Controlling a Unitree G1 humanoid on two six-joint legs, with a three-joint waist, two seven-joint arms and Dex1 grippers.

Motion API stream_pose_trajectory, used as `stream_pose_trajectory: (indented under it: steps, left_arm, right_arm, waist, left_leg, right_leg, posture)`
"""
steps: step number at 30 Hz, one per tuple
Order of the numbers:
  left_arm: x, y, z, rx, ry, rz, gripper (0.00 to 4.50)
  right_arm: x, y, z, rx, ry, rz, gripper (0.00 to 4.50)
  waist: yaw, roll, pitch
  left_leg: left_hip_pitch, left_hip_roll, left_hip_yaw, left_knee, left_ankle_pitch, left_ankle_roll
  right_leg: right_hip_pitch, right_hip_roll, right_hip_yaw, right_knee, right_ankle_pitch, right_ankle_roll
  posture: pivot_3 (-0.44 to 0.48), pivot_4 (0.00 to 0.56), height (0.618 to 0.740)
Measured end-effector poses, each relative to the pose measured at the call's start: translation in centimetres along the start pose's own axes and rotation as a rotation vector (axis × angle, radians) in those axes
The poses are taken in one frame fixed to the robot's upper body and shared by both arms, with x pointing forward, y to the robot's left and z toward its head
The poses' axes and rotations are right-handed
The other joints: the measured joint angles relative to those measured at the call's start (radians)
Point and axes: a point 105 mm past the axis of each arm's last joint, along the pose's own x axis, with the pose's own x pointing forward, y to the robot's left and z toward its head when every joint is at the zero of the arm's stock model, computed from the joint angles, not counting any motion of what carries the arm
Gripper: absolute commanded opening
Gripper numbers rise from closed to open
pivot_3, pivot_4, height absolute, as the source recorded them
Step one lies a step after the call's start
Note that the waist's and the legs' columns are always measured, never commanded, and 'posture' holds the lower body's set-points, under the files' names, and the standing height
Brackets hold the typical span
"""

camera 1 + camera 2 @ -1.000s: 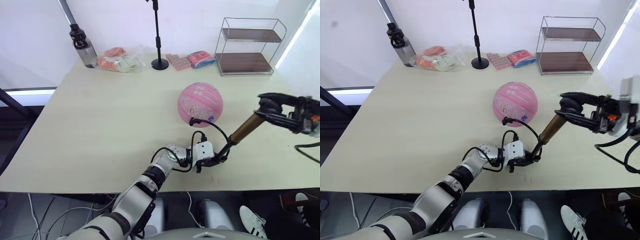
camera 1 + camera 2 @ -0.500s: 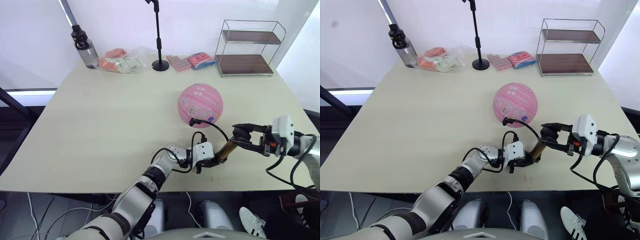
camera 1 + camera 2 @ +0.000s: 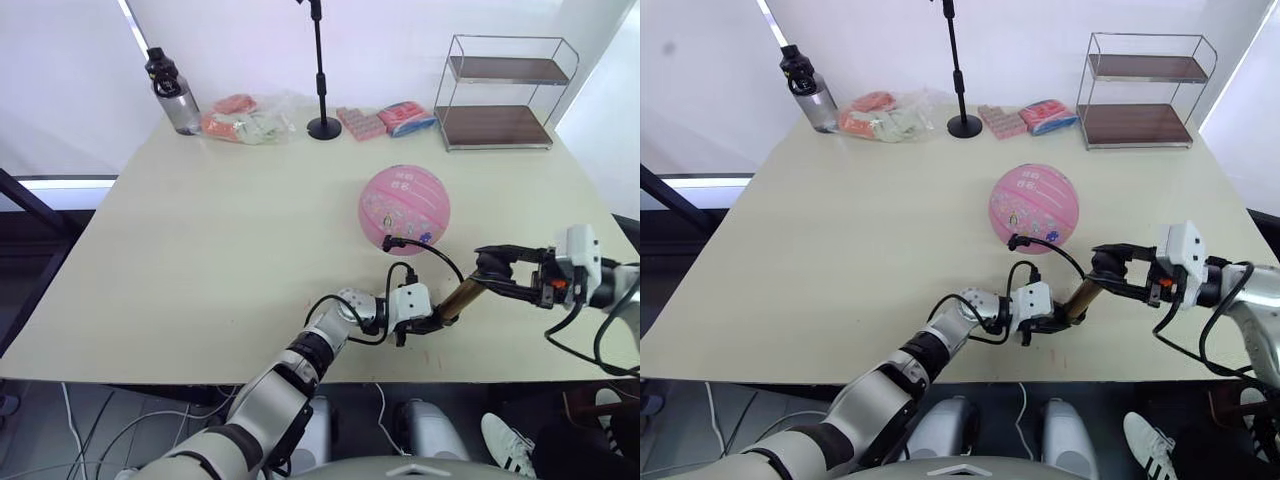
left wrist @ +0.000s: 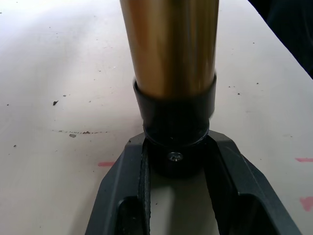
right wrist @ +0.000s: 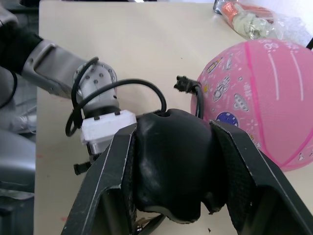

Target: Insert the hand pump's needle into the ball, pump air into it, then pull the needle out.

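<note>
We see the hand pump (image 3: 462,294) slanting low over the near part of the tabletop (image 3: 200,240), held at both ends. Our left tool (image 3: 431,322) pinches the pump's black lower end cap (image 4: 175,131) between its two fingers, with the bronze-gold barrel running straight away from that tool. Our right tool (image 3: 492,265) is clamped around the black handle (image 5: 171,166) at the pump's other end, its fingers pressed against either side of it.

The pink ball (image 3: 404,209) sits on the tabletop just beyond both tools, closer to the right tool. The thin black hose (image 3: 432,256) arcs from the pump up over the left tool to the ball's near side, where its small black fitting (image 3: 388,242) meets the ball's skin; the needle itself is too small for us to make out.

Well beyond the tools, along the far edge of the tabletop, stand a water bottle (image 3: 174,92), a black stand pole (image 3: 320,66), some packets (image 3: 240,118) and a two-tier wire shelf (image 3: 506,92).
</note>
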Motion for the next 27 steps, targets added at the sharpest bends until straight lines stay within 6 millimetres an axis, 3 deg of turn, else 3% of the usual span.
stream_pose_trajectory:
  steps: [4,11,14,15,27]
  left_arm:
    - [0.0,0.1,0.2,0.006,-0.006,0.001,1.04]
    - [0.0,0.1,0.2,0.004,-0.007,0.003,1.04]
    - [0.0,0.2,0.2,0.004,-0.009,0.004,1.04]
    - [0.0,0.2,0.2,0.004,-0.009,0.006,1.04]
    - [0.0,0.1,0.3,0.004,-0.014,0.006,1.04]
  right_arm:
    - [-1.1,-1.0,3.0,0.002,-0.028,-0.003,1.65]
    - [-2.6,-2.1,7.7,-0.003,-0.113,-0.012,1.65]
    - [-2.9,-2.3,8.6,0.000,-0.118,-0.015,1.65]
    - [-2.8,-2.5,9.9,-0.017,-0.133,-0.008,1.65]
    - [-2.8,-2.3,10.2,-0.040,-0.100,0.001,1.65]
  waist:
    - [0.000,0.002,0.002]
    - [0.000,0.002,0.003]
    - [-0.001,0.003,0.003]
    - [-0.002,0.005,0.004]
    - [0.000,0.004,0.006]
  left_leg:
    - [-0.008,-0.001,0.000,0.001,0.000,0.000]
    - [-0.009,-0.001,0.000,0.002,0.000,0.000]
    - [-0.010,-0.001,0.001,0.002,0.000,0.000]
    - [-0.010,-0.001,0.002,0.002,0.000,0.000]
    - [-0.011,-0.002,0.001,0.001,0.000,0.000]
  right_leg:
    - [-0.007,0.000,0.000,0.000,0.001,0.001]
    - [-0.008,0.000,0.000,0.000,0.001,0.001]
    - [-0.009,-0.001,0.001,0.000,0.001,0.001]
    - [-0.009,-0.001,0.001,0.000,0.001,0.001]
    - [-0.010,-0.002,0.000,0.000,0.001,0.001]
  posture:
    - [0.000,0.150,0.740]
    - [0.000,0.150,0.740]
    - [0.000,0.150,0.740]
    - [0.000,0.150,0.740]
    - [0.000,0.150,0.740]
